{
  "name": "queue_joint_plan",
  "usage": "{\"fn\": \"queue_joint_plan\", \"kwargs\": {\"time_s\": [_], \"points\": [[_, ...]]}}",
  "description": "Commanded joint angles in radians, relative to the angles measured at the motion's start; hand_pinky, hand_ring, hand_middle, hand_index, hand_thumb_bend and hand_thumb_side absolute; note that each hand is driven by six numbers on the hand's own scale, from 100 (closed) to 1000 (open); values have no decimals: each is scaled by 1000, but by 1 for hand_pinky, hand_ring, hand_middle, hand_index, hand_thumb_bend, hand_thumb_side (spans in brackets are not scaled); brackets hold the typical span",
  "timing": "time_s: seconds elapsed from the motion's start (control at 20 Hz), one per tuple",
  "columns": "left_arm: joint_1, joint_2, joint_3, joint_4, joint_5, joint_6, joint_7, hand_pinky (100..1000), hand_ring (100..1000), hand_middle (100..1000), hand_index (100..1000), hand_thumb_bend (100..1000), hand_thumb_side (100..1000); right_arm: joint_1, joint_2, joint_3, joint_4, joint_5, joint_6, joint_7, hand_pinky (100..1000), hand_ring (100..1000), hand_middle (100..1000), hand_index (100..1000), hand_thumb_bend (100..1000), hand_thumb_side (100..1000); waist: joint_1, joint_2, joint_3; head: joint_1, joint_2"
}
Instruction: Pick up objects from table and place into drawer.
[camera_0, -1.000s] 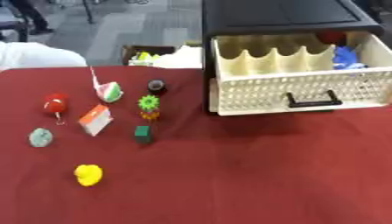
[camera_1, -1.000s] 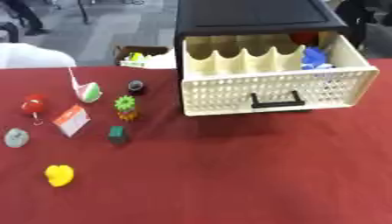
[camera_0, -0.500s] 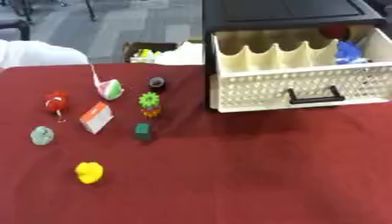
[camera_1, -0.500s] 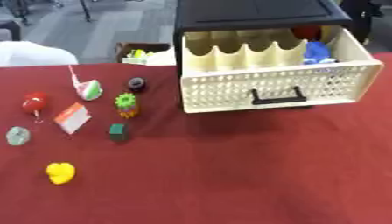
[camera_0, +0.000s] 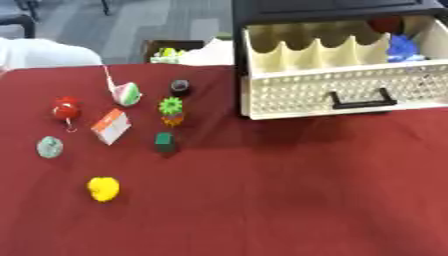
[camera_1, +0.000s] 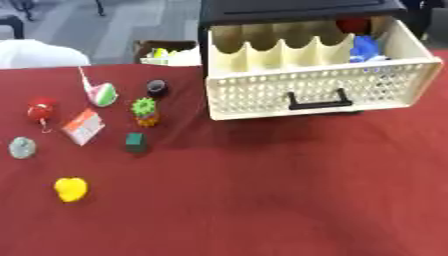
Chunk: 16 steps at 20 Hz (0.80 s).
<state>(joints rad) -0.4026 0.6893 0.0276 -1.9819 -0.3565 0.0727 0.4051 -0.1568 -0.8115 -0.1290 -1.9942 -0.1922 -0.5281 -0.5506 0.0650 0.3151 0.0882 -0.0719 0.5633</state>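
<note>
Neither of the robot's hands appears in either eye view, so the state of the fingers cannot be told and nothing on the table is seen to be held or touched; with no fingers to refer to, places are given relative to the objects themselves. Left to right on the dark red tablecloth (camera_0: 262, 210): a small pale grey-green rounded object (camera_0: 50, 147) lies nearest the left edge; just behind it sits a red ball-shaped object with a thin loop hanging below (camera_0: 66, 108); in front of both, well apart, rests a yellow duck-like toy (camera_0: 103, 188). Next comes an orange-and-white carton-shaped block (camera_0: 111, 125), tilted, and behind it a green, white and pink wedge with a thin stick rising from it (camera_0: 125, 93). Further right stands a dark green cube (camera_0: 164, 142); just behind it is a green spiky-topped object on an orange base (camera_0: 171, 110), and behind that a small black cylindrical object (camera_0: 180, 87). All of these lie apart from one another on the cloth. To the right, a cream perforated plastic drawer with a black handle (camera_1: 324, 88) is pulled out of a black cabinet (camera_1: 293, 7); a scalloped cream divider (camera_1: 276, 50) crosses its interior. To the right of the divider, at the right end of the drawer, lie a blue crumpled object (camera_1: 365, 47) and, just behind it, a red rounded object (camera_1: 352, 25). Beyond the table's far edge, a brown open box holding yellow-green items (camera_0: 171, 51) stands on the grey floor.
</note>
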Motion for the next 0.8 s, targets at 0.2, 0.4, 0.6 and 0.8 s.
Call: {"fn": "queue_joint_plan", "kwargs": {"time_s": [0.2, 0.4, 0.6, 0.8], "points": [[12, 176, -6, -18, -119, 28, -187, 504, 603, 706, 926, 100, 614, 7, -17, -10, -6, 35, -28, -17, 638, 554, 522, 720, 100, 1000, -1, -16, -3, 12, 23], [23, 252, -26, -18, -165, 24, -282, 526, 611, 740, 940, 100, 651, 12, -13, -10, -6, 39, -46, -24, 637, 556, 523, 721, 100, 1000, 1, -21, -4, 9, 41], [31, 300, -48, -18, -202, 10, -373, 528, 609, 749, 928, 100, 688, 20, -6, -10, -6, 42, -62, -28, 637, 556, 523, 720, 100, 1000, 0, -28, -8, -46, 53], [31, 312, -60, -18, -223, 12, -422, 553, 630, 760, 939, 100, 746, 23, 9, -13, -6, 43, -71, -32, 636, 558, 523, 720, 100, 1000, 1, -31, -14, -96, 47]]}}
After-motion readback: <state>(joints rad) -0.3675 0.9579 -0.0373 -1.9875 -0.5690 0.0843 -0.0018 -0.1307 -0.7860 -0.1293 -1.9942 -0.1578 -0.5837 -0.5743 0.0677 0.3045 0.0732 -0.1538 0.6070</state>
